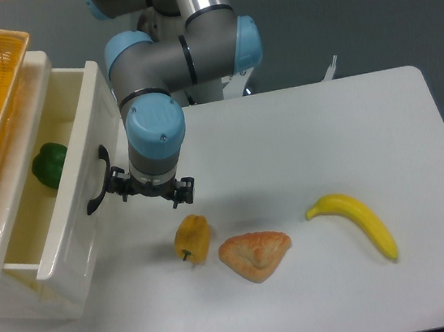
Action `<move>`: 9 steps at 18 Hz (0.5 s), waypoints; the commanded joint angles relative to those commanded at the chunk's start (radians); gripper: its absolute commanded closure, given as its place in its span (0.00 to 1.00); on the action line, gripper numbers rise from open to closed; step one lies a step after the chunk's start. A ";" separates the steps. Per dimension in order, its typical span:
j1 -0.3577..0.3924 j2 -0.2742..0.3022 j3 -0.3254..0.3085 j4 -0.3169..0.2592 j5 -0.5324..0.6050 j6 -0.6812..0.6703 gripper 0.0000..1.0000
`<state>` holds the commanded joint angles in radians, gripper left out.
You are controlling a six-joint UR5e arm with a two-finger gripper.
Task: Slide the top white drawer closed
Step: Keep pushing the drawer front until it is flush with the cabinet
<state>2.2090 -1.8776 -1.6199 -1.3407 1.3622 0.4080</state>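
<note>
Camera view: top white drawer [77,185] at table's left, partly open, glossy, one black arched handle [96,182]. Gripper [150,190] beside handle, grip state unclear. One green pepper [48,165] inside.

no readable text, no labels, no brands, no numbers, no signs

Silver-grey arm [183,56] tubes; light-blue joint caps (rounded); small black jaws
</note>
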 joint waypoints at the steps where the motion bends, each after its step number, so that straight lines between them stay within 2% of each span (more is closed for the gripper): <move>1: -0.002 0.000 0.000 0.000 0.003 0.000 0.00; 9: -0.035 0.000 0.002 0.000 0.006 -0.002 0.00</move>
<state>2.1737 -1.8776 -1.6184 -1.3407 1.3683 0.4065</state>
